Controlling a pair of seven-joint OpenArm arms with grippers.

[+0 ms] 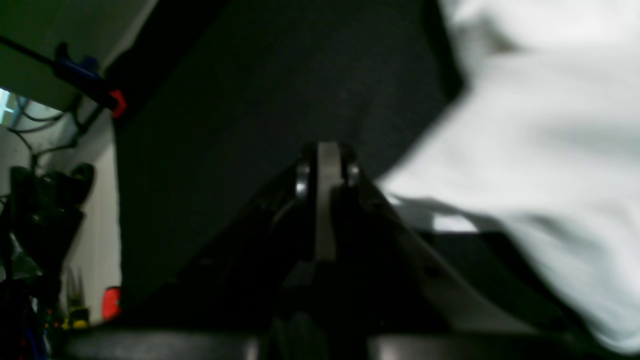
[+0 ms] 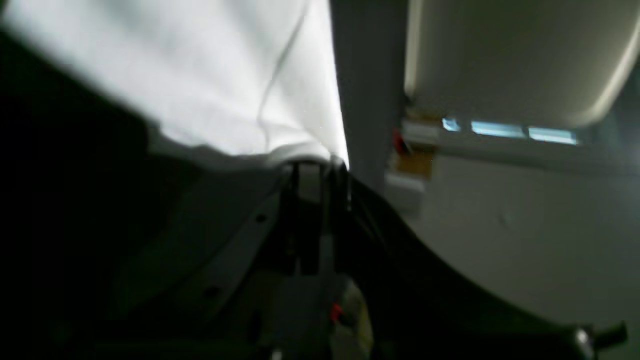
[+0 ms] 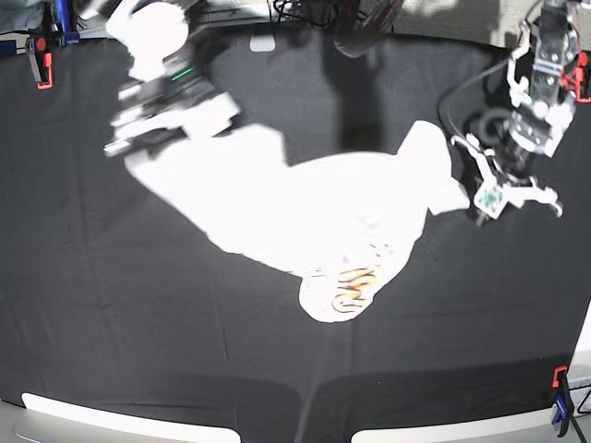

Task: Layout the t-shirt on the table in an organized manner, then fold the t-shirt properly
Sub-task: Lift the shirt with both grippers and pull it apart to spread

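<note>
Base view shows you one t-shirt (image 3: pixel 305 208) crumpled mid-counter (image 3: pixel 111 314), two hands, three edge clamps. Right hand (image 3: pixel 138 138) is clenched on the shirt's edge; left hand (image 3: pixel 480 194), beside its sleeve, is clenched empty. Only base shows orange lettering.

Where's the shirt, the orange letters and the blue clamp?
Shirt (image 3: pixel 305 208), base view, bare white middle.
Orange letters (image 3: pixel 354 286), base view, print near the shirt's bottom lump.
Blue clamp (image 3: pixel 561 413), base view, handle at the table's corner.
</note>
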